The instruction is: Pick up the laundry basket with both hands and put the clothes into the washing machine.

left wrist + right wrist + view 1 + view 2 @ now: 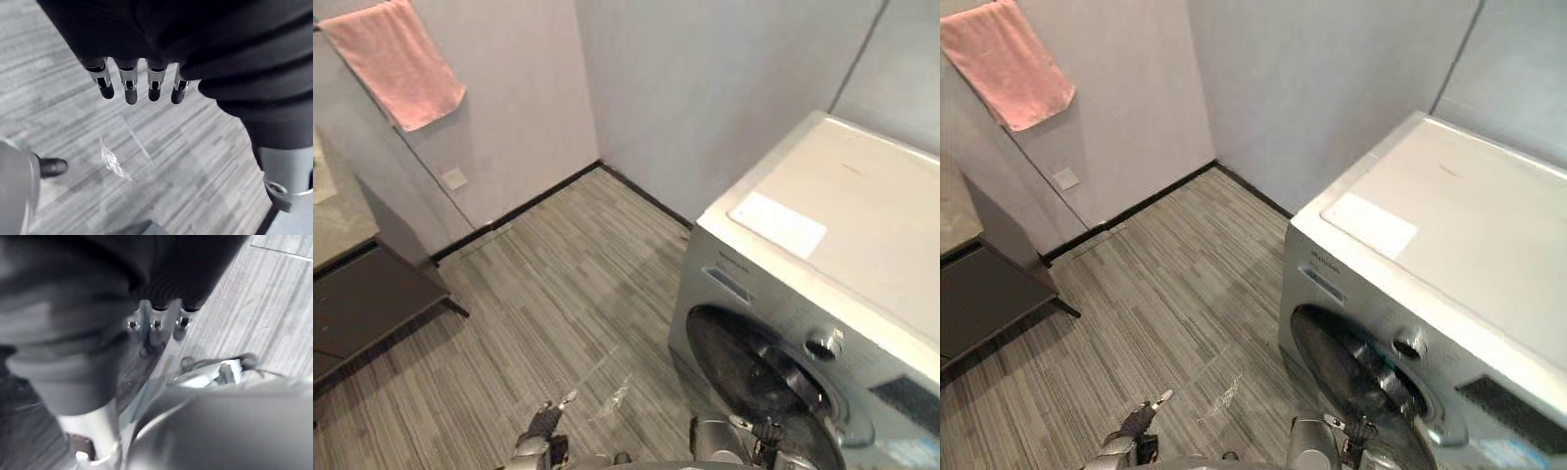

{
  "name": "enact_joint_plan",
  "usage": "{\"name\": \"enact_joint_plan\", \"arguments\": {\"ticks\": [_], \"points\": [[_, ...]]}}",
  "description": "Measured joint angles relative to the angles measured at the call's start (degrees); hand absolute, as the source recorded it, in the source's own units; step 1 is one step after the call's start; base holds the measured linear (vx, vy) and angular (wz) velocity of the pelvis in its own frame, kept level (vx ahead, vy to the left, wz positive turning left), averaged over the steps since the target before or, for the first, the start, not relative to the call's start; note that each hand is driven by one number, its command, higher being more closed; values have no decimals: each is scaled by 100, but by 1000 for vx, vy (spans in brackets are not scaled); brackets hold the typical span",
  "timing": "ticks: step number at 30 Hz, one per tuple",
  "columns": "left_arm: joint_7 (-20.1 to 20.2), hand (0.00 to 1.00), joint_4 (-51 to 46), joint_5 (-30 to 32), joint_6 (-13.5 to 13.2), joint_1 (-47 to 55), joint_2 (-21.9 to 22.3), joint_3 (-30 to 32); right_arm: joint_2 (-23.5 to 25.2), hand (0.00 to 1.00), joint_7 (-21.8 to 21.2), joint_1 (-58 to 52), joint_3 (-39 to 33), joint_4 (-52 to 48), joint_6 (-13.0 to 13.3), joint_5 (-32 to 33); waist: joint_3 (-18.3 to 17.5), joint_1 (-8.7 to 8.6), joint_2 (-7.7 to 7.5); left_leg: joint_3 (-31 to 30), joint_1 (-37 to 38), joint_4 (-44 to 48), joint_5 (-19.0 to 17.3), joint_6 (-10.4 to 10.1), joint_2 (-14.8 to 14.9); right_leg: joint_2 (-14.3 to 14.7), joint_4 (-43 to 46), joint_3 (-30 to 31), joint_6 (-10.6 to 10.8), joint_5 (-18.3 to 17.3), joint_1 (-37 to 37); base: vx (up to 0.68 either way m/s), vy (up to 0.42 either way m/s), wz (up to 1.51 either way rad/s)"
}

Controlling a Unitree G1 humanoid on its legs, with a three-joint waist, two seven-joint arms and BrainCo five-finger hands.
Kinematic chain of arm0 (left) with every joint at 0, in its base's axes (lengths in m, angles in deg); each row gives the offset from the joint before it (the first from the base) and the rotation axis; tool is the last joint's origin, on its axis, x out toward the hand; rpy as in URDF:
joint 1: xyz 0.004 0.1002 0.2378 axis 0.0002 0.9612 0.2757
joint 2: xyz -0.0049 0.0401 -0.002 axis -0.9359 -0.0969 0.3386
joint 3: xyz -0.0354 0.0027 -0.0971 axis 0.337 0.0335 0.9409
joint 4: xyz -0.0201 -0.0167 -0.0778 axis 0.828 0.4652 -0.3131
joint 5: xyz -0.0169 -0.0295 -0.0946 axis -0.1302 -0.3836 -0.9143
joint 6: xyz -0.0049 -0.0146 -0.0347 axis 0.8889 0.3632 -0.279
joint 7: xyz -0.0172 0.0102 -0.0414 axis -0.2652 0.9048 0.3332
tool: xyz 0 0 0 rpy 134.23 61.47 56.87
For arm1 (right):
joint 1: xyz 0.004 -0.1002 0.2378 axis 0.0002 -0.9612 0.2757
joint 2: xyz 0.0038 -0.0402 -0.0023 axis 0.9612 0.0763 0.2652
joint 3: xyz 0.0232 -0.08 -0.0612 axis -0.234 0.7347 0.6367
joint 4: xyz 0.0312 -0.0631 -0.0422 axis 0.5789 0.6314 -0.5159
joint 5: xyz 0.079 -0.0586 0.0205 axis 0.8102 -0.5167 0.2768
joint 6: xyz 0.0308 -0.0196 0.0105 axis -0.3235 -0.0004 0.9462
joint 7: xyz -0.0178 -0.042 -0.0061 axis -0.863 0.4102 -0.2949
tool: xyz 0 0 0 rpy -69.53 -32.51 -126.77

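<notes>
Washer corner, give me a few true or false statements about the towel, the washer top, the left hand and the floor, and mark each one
A pink towel hangs on the wall. True.
A basket stands on the washer. False: a flat white sheet lies on its top.
The left hand has straight fingers and holds nothing. True.
The floor is white tile. False: it is grey striped planks.
</notes>
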Motion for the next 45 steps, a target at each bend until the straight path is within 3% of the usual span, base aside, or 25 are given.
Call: {"name": "enact_joint_plan", "arguments": {"ticks": [1, 2, 4, 6, 9, 12, 14, 16, 18, 20, 21, 22, 24, 25, 28, 31, 34, 37, 38, 39, 40, 41, 42, 43, 45], "points": [[16, 0, 58, 113, 12, -53, 71, 86, 80, 0, 19, -49, -73, 24, 22, 44, 86, -24, 20, -280, -38, 106, -73, -131, 68, 71, -63, 42, -100, 229, 145, 228, -412, 126], [50, 0, 59, 201, 18, -24, 113, 162, 44, 0, 15, -103, -96, 40, 2, 47, 50, 21, 37, -345, -90, 97, -11, -226, 185, 178, -103, -17, -176, 179, 179, 197, -328, 94], [122, 0, 119, 486, 22, -9, 122, 383, -20, 0, -198, -140, -258, 226, -332, 279, 3, 19, 145, -525, 19, -57, 77, -371, 379, 225, -66, -417, -437, 112, 251, 226, -275, 55], [123, 0, 167, 611, 70, -23, 181, 461, -104, 0, -304, -207, -251, 350, -496, 304, -46, 12, 243, -553, 96, -200, 155, -494, 460, 248, -63, -563, -483, 87, 336, 163, -192, 37], [122, 0, 167, 688, 139, -6, 184, 510, -112, 0, -259, -364, -176, 348, -498, 284, -58, 13, 256, -543, 215, -176, 141, -523, 514, 256, -114, -670, -551, 31, 564, 45, -62, 13], [118, 0, 112, 680, 139, 34, 179, 680, -117, 0, -216, -395, -93, 339, -497, 268, -77, 19, 266, -547, -96, 590, -131, -734, 575, 308, -345, -766, -481, -174, 783, -21, -13, 21], [96, 0, -29, 674, 139, 65, 109, 692, -98, 0, -125, -469, -39, 243, -479, 266, -68, 37, 248, -411, -1026, 2294, -125, -802, 565, 212, -521, -892, -427, -205, 960, -77, 74, 40], [57, 0, -46, 648, 140, 126, 86, 686, -77, 0, -59, -541, -36, 169, -448, 263, -72, 68, 223, -234, -1206, 2706, -42, -876, 602, 180, -468, -924, -334, -259, 1057, -77, 50, 26], [-8, 0, -75, 555, 135, 189, 24, 686, -61, 0, 10, -570, -44, 122, -323, 239, -103, 62, 209, 16, -1200, 2504, 16, -786, 602, 38, -558, -942, -296, -283, 1083, -78, 88, 40], [-26, 0, -60, 554, 148, 196, -7, 685, 31, 0, 109, -530, -105, 41, -117, 154, -87, 64, 128, 357, -1175, 1891, 78, -525, 538, -102, -844, -927, -243, -271, 1101, -113, 97, 63], [-27, 0, -59, 555, 157, 210, -5, 687, 26, 0, 117, -526, -111, -9, -76, 140, -102, 72, 167, 451, -1132, 1635, -30, -386, 578, -102, -874, -933, -218, -256, 1086, -139, 73, 66], [-30, 0, -52, 558, 185, 236, -11, 686, -32, 0, 117, -511, -122, -76, -4, 135, -109, 57, 302, 554, -1021, 997, -26, -353, 733, -32, -839, -988, -117, -224, 1025, -164, 70, 47], [-75, 0, 62, 558, 195, 332, -100, 694, -27, 0, 120, -404, -138, -5, 55, 126, -149, 59, 240, 719, -829, 462, 88, -384, 522, -171, -1075, -843, -57, -85, 1086, -86, 92, 36], [-122, 0, 130, 555, 191, 370, -219, 684, -7, 0, 113, -300, -142, 65, 60, 92, -204, 71, 80, 811, -749, 303, 123, -404, 436, -207, -1126, -735, -64, -66, 1098, 46, 92, 27], [-135, 0, 194, 560, 187, 482, -352, 688, -43, 0, 111, -183, -160, 275, 61, 31, -252, 110, 41, 910, -674, 235, 126, -383, 307, -254, -1263, -485, -48, 47, 1140, -5, 89, -8], [-134, 0, 426, 567, 222, 602, -363, 657, -115, 0, 97, -124, -188, 369, 54, -49, -365, 120, 174, 1044, -659, 118, 85, -316, 226, -302, -1602, -374, -50, 52, 1150, 81, 132, -48], [-134, 0, 485, 564, 233, 611, -465, 512, -111, 0, 102, -157, -187, 395, 42, -176, -361, 123, 153, 1080, -681, 119, 23, -213, 149, -391, -1562, -389, 21, 44, 1082, 124, 92, -22], [-133, 0, 492, 560, 229, 606, -585, 155, -91, 0, 108, -146, -185, 372, 49, -177, -370, 114, 63, 1000, -559, 112, 17, -121, -67, -611, -949, -450, 95, 33, 925, 156, 69, 8], [-130, 0, 493, 560, 229, 590, -592, 100, -75, 0, 107, -142, -183, 349, 55, -173, -369, 86, 65, 947, -512, 112, 28, -41, -124, -658, -702, -455, -24, 168, 880, 207, 57, 34], [-129, 0, 496, 560, 226, 557, -653, -39, -53, 0, 107, -113, -179, 329, 71, -160, -308, 64, -10, 915, -429, 109, 53, 57, -168, -722, -94, -501, 25, 101, 674, 227, 37, 33], [-122, 0, 497, 562, 227, 534, -692, -98, -46, 0, 99, -33, -160, 324, 82, -103, -263, 44, 50, 844, -305, 117, 58, 64, -169, -706, 502, -521, -25, 138, 501, 229, 27, 31], [-120, 0, 500, 563, 228, 518, -712, -113, -43, 0, 95, -8, -117, 321, 95, -87, -224, 25, 15, 781, -233, 88, 58, 65, -171, -699, 766, -523, -94, 187, 432, 257, 3, 30], [-120, 0, 501, 567, 229, 487, -728, -122, -42, 0, 94, -6, -59, 322, 142, -38, -186, 16, -19, 675, -98, 31, 64, 74, -134, -663, 1213, -547, -227, 294, 274, 285, -40, 39], [-118, 0, 498, 577, 234, 417, -726, -166, -24, 0, 92, 16, -14, 314, 182, 57, -66, 12, 19, 595, 29, 11, 63, 74, -17, -537, 1633, -561, -337, 135, 81, 327, -104, 42], [-117, 0, 500, 618, 239, 383, -741, -131, -2, 0, 94, 46, 105, 268, 168, 69, -21, 26, -60, 506, 148, 4, 57, 62, 191, -141, 1403, -588, -393, -183, 13, 228, -139, 32]]}}
